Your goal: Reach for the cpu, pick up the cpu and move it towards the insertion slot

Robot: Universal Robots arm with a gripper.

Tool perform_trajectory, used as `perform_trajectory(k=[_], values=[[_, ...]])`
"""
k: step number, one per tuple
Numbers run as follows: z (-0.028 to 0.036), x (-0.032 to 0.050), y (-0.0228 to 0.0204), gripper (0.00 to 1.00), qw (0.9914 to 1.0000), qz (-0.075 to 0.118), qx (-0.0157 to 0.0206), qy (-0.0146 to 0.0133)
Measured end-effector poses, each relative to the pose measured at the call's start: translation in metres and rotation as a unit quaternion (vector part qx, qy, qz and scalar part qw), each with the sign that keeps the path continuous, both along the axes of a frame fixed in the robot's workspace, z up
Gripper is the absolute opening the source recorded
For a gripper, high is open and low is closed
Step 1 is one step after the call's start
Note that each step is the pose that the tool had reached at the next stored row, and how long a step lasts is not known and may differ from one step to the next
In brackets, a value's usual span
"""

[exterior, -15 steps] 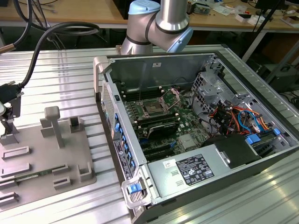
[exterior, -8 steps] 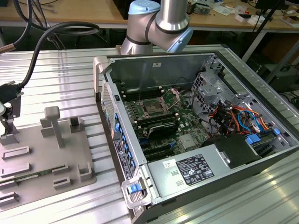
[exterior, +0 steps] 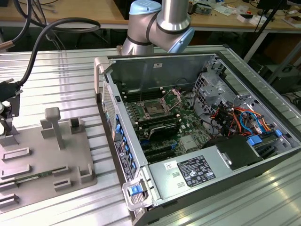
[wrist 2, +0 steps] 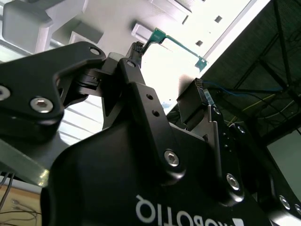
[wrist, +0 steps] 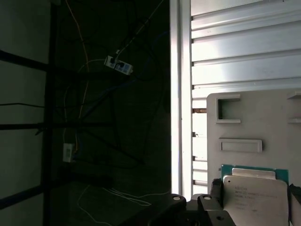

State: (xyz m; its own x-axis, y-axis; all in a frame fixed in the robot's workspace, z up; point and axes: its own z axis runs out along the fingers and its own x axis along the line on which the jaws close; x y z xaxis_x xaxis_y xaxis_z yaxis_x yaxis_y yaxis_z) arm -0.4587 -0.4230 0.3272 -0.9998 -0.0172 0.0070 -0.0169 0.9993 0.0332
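The cpu (wrist: 256,200), a flat silvery square with a thin green rim, lies between my gripper's (wrist: 254,188) two dark fingers (wrist: 215,189) over the grey tray (wrist: 263,117); the jaws press against its two sides. In the second wrist view the cpu's green rim (wrist 2: 181,44) runs between the tips of the gripper (wrist 2: 168,66). In the exterior view the gripper (exterior: 5,123) hangs low over the tray (exterior: 47,160) at that view's far left. The insertion slot (exterior: 155,109), a square socket with a silver frame, sits on the motherboard inside the open computer case.
The open case (exterior: 197,117) holds black memory slots (exterior: 162,129), a drive cage, coloured cables (exterior: 235,117) and a power supply (exterior: 197,172). Its raised wall (exterior: 117,136) stands between tray and motherboard. Upright grey posts (exterior: 54,125) rise from the tray. The ribbed metal table's edge (wrist: 181,94) borders a dark drop.
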Motion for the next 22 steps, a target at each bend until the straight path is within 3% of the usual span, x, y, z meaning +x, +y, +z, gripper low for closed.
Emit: perform_trajectory(k=[8,13,22], values=[[0.0097,0.0000,0.0000,0.55,1.00000,0.000,-0.0001,0.0000],[0.0114,0.0000,0.0000,0.55,1.00000,0.000,-0.0001,0.0000],[0.0304,0.0000,0.0000,0.55,1.00000,0.000,-0.0001,0.0000]])
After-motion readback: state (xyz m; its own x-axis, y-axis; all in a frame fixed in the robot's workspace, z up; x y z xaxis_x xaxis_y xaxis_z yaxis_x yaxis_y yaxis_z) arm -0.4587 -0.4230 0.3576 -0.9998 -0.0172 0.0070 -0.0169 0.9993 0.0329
